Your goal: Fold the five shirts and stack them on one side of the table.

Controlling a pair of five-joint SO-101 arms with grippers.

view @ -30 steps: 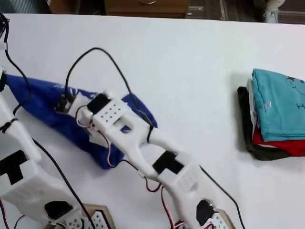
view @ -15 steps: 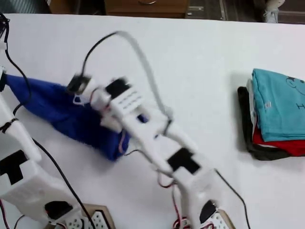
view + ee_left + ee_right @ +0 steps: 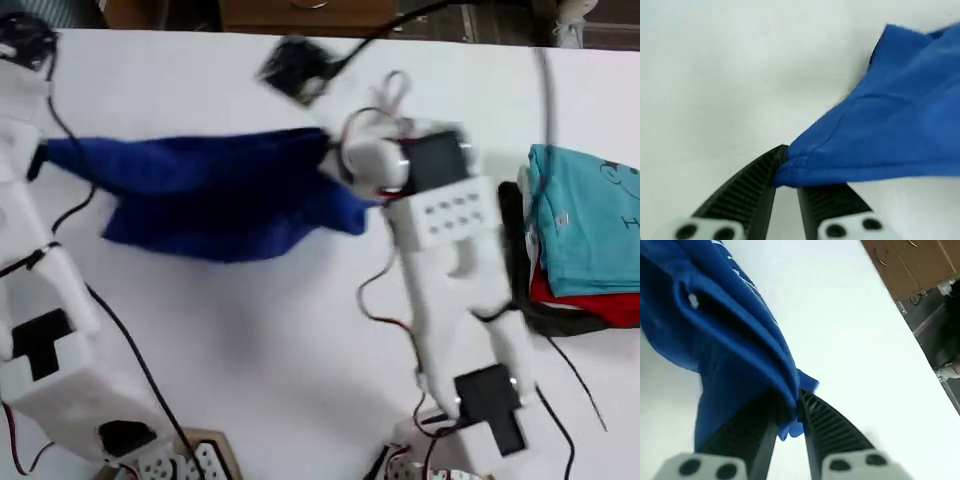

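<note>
A blue shirt (image 3: 215, 190) is stretched across the middle of the white table (image 3: 300, 340), held at both ends. My left gripper (image 3: 40, 158) is shut on its left end, and the left wrist view has the blue shirt (image 3: 890, 135) pinched between the black fingers (image 3: 752, 185). My right gripper (image 3: 340, 160) is shut on the shirt's right end; in the right wrist view the blue shirt (image 3: 725, 330) hangs bunched from the fingers (image 3: 825, 420). A stack of folded shirts (image 3: 580, 240), teal on top over red, white and dark ones, lies at the table's right edge.
The arm bases stand at the table's near edge. Cables loop over the far half of the table near the right arm's wrist (image 3: 300, 65). Wooden cabinets (image 3: 910, 265) stand beyond the far edge. Bare table surface lies between the shirt and the near edge.
The right arm has swung from the left half toward the middle right, pulling the blue shirt out lengthwise. The left arm has moved a little to the right. The shirt went from crumpled to stretched.
</note>
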